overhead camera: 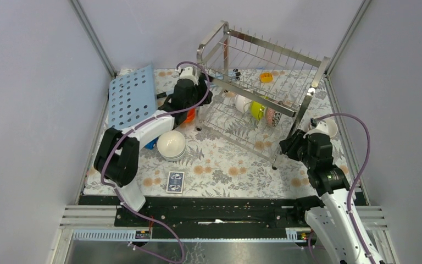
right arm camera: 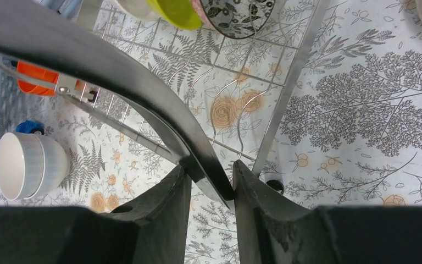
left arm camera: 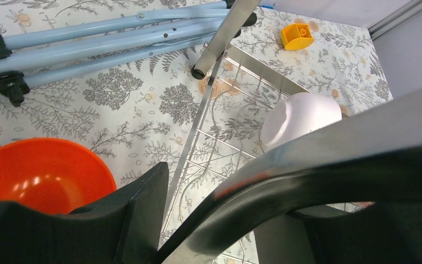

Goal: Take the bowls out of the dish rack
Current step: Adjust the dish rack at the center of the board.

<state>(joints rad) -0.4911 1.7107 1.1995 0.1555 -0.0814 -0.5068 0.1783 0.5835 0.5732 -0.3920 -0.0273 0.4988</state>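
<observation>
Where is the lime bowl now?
In the top view, the lime bowl stands on edge low in the dish rack, between a white bowl to its left and a patterned bowl to its right.

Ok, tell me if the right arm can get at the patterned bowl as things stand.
Probably not yet: the right gripper is clamped on the dish rack tube, and the patterned bowl sits inside its wire frame.
</observation>
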